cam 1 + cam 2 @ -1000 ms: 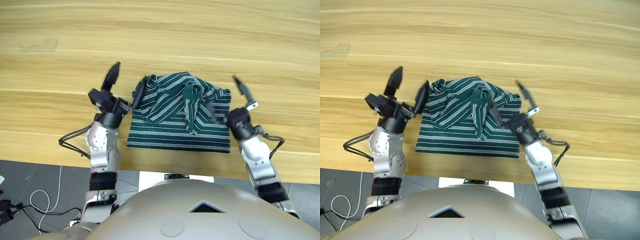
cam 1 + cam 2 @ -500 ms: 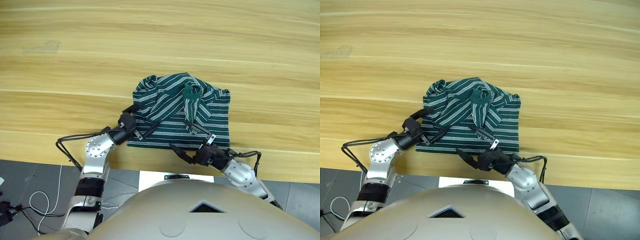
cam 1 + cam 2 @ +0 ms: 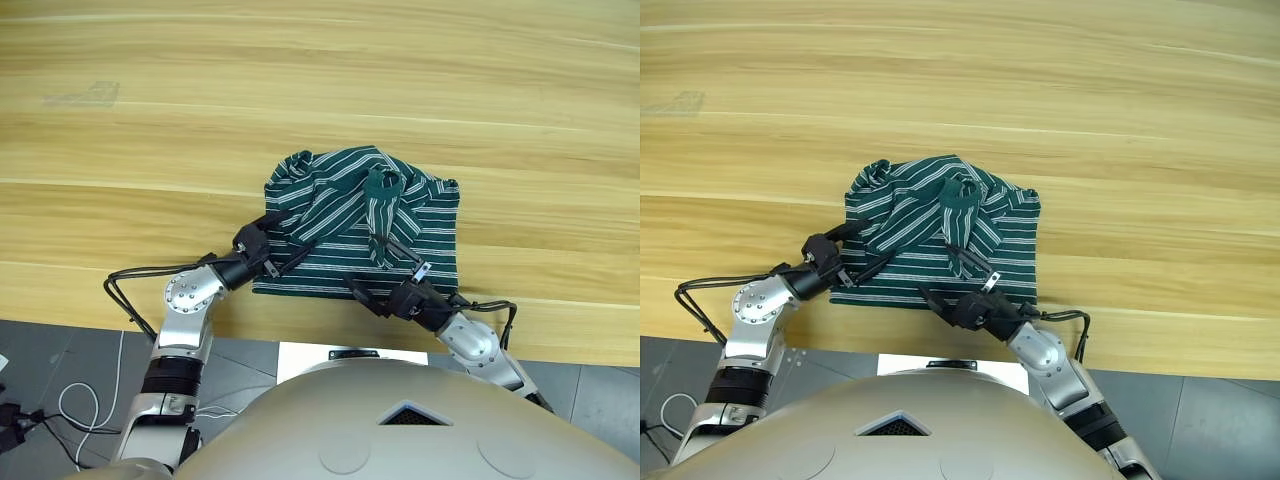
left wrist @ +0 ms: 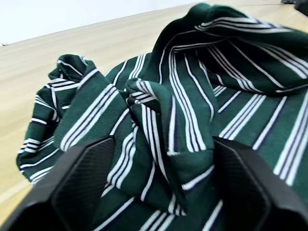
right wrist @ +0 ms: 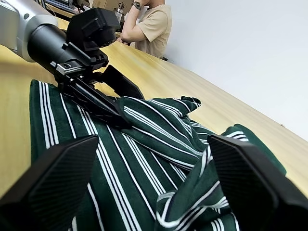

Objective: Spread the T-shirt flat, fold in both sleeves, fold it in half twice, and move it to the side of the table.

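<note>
Right pincer point(image 3: 367, 265) edged forward, spread over the T-shirt point(image 3: 330, 200) near edge.

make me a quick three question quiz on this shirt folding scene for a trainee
1. True or false: the T-shirt lies fully flat on the table.
2. The left gripper and right gripper are: A open, low at the shirt's near side; B shut on sleeves; C raised high.
3. Fill in: the shirt is dark green with ___ stripes.
Key: 1 false, bunched on top; 2 A; 3 white.
</note>
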